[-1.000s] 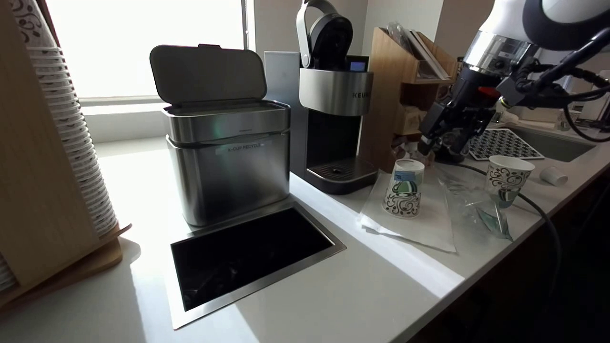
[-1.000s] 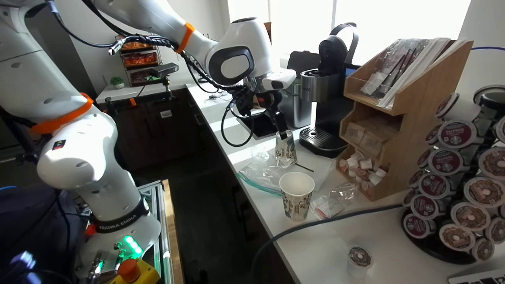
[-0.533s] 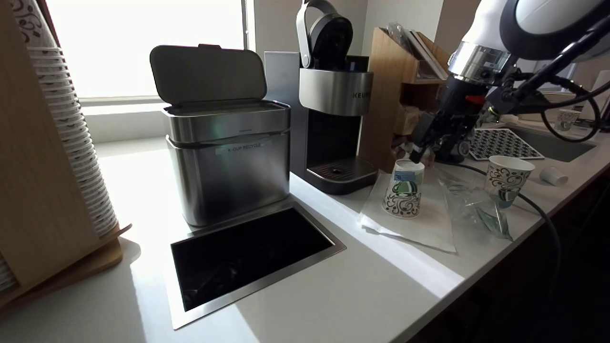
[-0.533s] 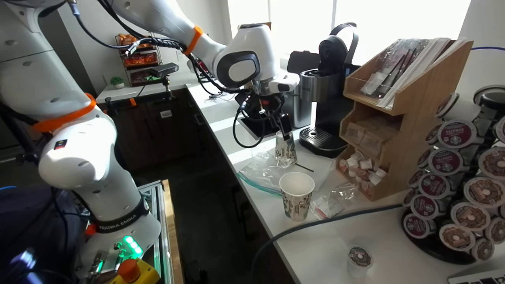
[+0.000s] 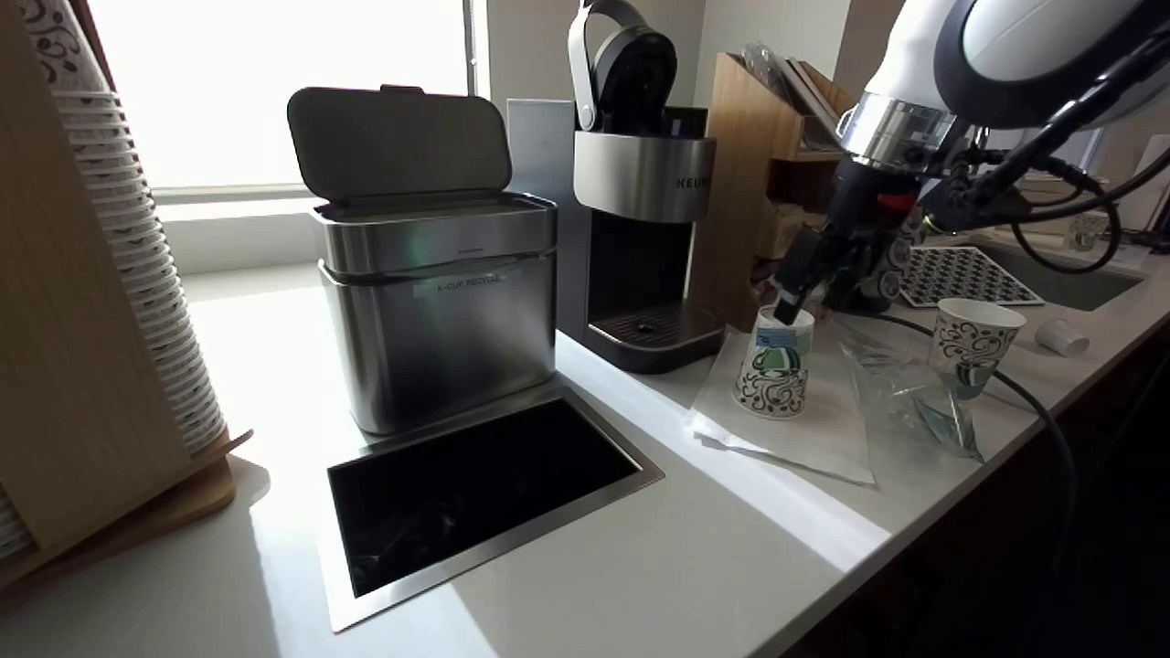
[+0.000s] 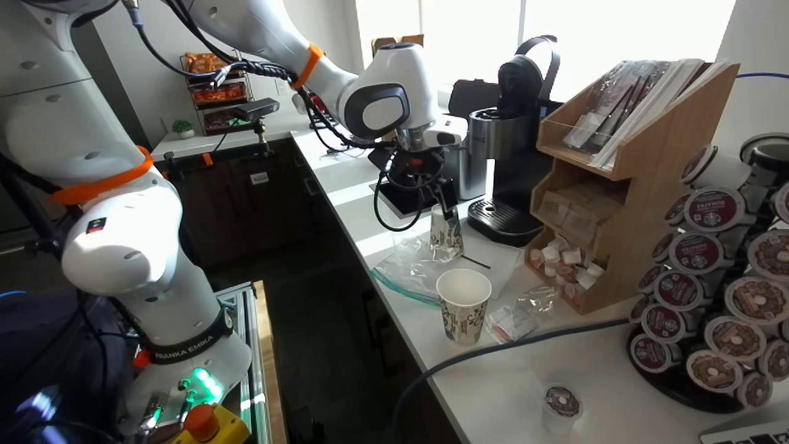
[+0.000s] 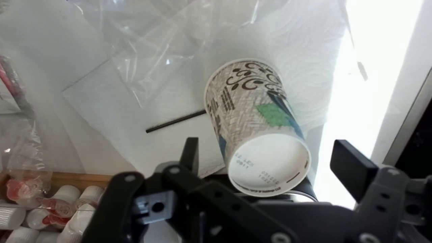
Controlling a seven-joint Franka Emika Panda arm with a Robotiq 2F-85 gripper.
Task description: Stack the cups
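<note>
The jaws stand well apart with nothing gripped, slanting down so that, in the wrist view, one tip is on either side of the upside-down cup (image 7: pixel 258 125). That straddle is what the next move turns on: the cup is below and ahead of the jaws, its round base turned up toward them, its mouth down, its long axis vertical on the paper sheet (image 5: pixel 827 439) over the tabletop (image 5: pixel 676 548). Bare room shows on both sides of the base, yet in both exterior views the tips overlap the cup's top, and I can't tell from here whether they are past it or brushing it. They lean rather than stand square to the cup, so I'd say they want to settle lower around the narrow end before squeezing; if one tip meets the wall first, the cup could well tip or crumple. A thin black stick (image 7: pixel 175 120) runs up to the cup's outline, and beside that is the crinkled plastic bag (image 6: pixel 404 280). Farther out, on the bag's other side and near the tabletop's edge, is the upright cup (image 6: pixel 463 311), mouth up, well apart from the jaws. Its axis is vertical too, but the two face opposite ways, which to my mind matters for the stacking.
</note>
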